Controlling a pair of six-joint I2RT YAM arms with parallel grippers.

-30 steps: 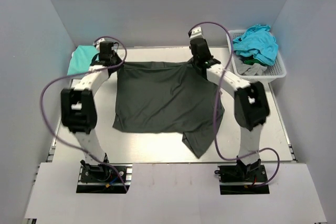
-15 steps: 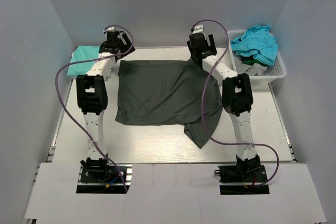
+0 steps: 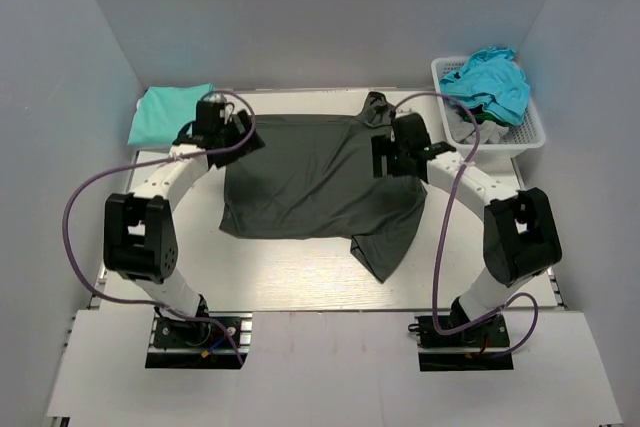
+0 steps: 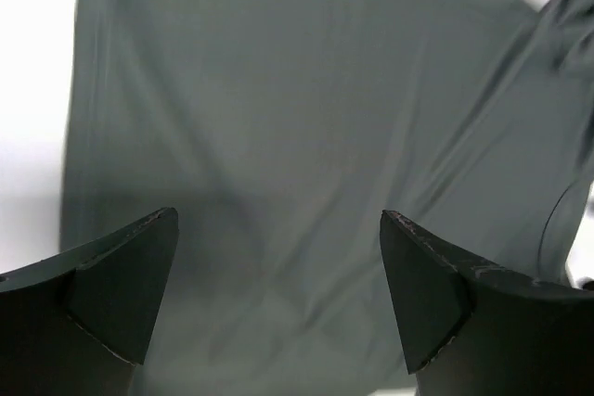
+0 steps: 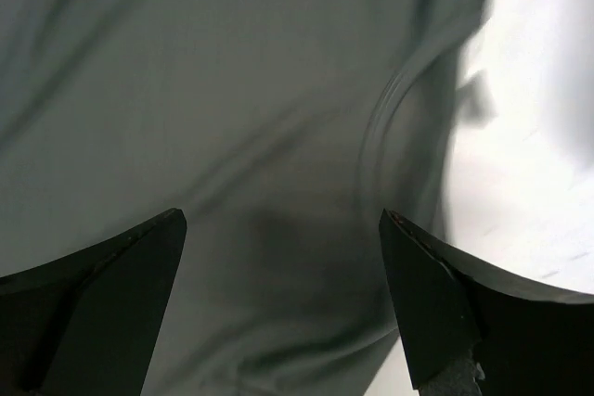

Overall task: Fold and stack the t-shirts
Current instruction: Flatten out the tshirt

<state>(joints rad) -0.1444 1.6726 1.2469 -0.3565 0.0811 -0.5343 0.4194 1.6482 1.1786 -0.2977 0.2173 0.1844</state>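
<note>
1. Lying spread on the table [image 3: 300, 272], the dark charcoal t-shirt [image 3: 310, 177] occupies the centre, and one sleeve trails toward the near edge on its right side.
2. Left hand [image 4: 276, 220]: fingers set wide apart with nothing between them, poised above the far-left part of the dark shirt.
3. Right hand [image 5: 280, 218]: fingers set wide apart and empty, above the far-right part of the same shirt.
4. Mint-green t-shirt [image 3: 165, 112]: folded, at the far-left corner of the table.
5. Turquoise t-shirt [image 3: 487, 82]: heaped in the white basket [image 3: 528, 137], far right.
</note>
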